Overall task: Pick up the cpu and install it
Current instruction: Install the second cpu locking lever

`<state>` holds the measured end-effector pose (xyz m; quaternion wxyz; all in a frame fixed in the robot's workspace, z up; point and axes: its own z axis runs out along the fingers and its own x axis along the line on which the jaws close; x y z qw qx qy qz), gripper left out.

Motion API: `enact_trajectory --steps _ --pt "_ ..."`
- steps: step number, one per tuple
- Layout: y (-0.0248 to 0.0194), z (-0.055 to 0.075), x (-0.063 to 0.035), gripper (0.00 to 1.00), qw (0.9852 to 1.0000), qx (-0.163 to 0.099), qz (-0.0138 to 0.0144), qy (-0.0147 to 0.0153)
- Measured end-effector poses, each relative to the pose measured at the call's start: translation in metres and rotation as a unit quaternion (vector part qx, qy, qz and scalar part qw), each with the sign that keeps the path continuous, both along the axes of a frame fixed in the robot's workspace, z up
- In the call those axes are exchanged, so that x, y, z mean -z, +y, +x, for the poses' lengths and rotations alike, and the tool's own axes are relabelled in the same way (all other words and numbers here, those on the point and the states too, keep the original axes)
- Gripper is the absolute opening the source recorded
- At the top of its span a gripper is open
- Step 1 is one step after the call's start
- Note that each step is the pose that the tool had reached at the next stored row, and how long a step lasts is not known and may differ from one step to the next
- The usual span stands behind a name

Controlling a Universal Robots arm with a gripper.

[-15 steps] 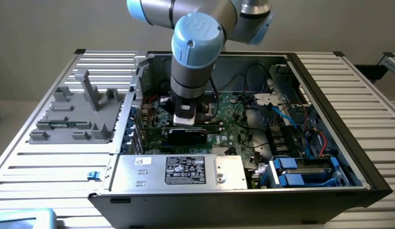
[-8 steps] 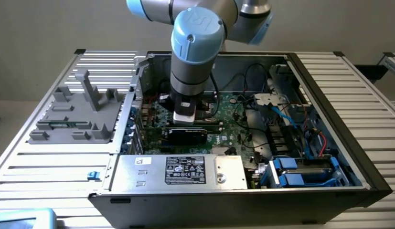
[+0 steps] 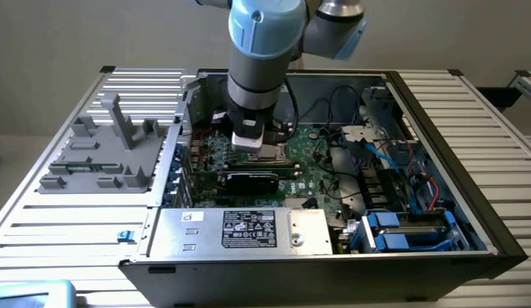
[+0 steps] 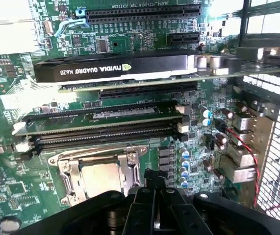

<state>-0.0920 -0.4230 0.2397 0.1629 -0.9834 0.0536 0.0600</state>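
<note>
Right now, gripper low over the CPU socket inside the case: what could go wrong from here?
1. The gripper is shut just above the socket; a slight drop or sideways drift could scrape the cpu or the metal frame around it.
2. The memory stick and the graphics card stand close beside the socket, so a tilted retreat might clip them.

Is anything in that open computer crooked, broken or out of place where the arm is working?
Nothing stands out. The cpu lies flat and square inside its metal socket frame, the graphics card and memory stick sit straight in their slots, and the shut gripper hangs just beside the socket, empty.
</note>
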Motion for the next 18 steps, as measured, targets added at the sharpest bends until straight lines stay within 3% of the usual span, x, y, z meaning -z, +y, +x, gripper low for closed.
enact_trajectory --steps 11,12,14,18 --pt "0.0002 0.003 -0.0488 0.11 1.0000 0.000 -0.0010 -0.0001" --pt "0.0010 0.003 -0.0508 0.11 1.0000 0.000 -0.0030 -0.0003" --pt "0.0048 0.003 -0.0528 0.11 0.9999 0.000 -0.0112 -0.0015" --pt "0.0130 0.003 -0.0547 0.11 0.9994 0.000 -0.0332 -0.0040"
